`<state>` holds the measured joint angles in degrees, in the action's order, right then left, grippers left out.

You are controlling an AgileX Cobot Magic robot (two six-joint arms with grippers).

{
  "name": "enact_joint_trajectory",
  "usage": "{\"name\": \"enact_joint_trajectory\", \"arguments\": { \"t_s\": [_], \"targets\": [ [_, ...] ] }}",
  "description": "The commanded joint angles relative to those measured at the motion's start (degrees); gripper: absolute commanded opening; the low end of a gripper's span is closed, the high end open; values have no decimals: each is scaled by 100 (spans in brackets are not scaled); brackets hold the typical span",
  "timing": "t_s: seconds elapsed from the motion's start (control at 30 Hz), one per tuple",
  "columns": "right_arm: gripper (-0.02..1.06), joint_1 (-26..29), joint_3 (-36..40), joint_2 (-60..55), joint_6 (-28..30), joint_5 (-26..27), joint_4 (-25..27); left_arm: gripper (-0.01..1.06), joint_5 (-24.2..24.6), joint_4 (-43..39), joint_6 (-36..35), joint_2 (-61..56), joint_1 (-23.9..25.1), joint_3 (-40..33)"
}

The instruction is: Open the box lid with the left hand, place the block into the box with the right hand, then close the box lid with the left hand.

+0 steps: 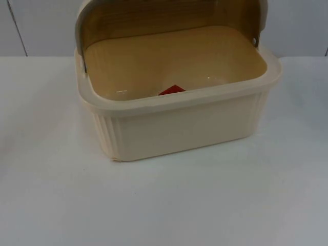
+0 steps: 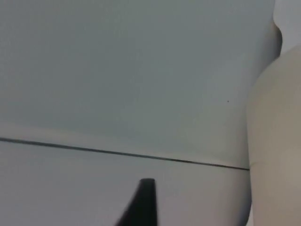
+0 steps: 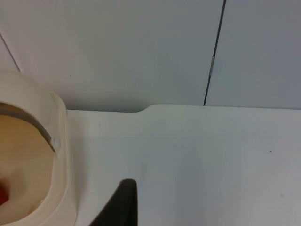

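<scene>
A cream ribbed box (image 1: 179,128) stands on the white table at the middle back. Its cream lid (image 1: 169,15) with a grey rim is swung up and back, so the box stands open. A red block (image 1: 171,90) lies on the box floor near the front wall, partly hidden by the rim. My left gripper (image 2: 141,207) hangs to the left of the box, whose rounded side (image 2: 275,141) is close by. My right gripper (image 3: 122,207) hangs beside the box's right rim (image 3: 61,155), above bare table. A sliver of the red block (image 3: 2,195) shows inside.
The white table (image 1: 164,205) stretches wide in front of the box and on both sides. Behind it rises the grey partition wall (image 3: 141,47) with a dark vertical seam (image 3: 214,56). The table's back edge (image 3: 141,109) has a small step.
</scene>
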<state>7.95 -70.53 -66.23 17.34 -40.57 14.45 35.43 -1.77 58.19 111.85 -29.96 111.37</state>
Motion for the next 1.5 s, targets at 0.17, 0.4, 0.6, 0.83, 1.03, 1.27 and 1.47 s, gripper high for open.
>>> {"name": "enact_joint_trajectory", "arguments": {
  "t_s": [0.17,0.4,0.6,0.83,1.03,1.27,1.47],
  "targets": [
    [105,-7,-31,50,1,-13,-44,19,21,98,-356,71,-21,27],
    [105,-6,-31,50,1,-26,-44,0,2,132,-1013,71,5,27],
    [105,-6,-31,50,1,-26,-44,0,-67,177,-1058,97,70,27],
    [105,-6,-31,50,1,-26,-44,0,290,1165,177,297,274,27],
    [105,-6,-31,50,1,-26,-44,0,516,1634,685,405,344,27],
    [105,-6,-31,50,1,-26,-44,0,619,2035,1311,414,412,27],
    [105,-6,-31,50,1,-13,-44,0,877,2601,1686,414,643,16]
  ]
}}
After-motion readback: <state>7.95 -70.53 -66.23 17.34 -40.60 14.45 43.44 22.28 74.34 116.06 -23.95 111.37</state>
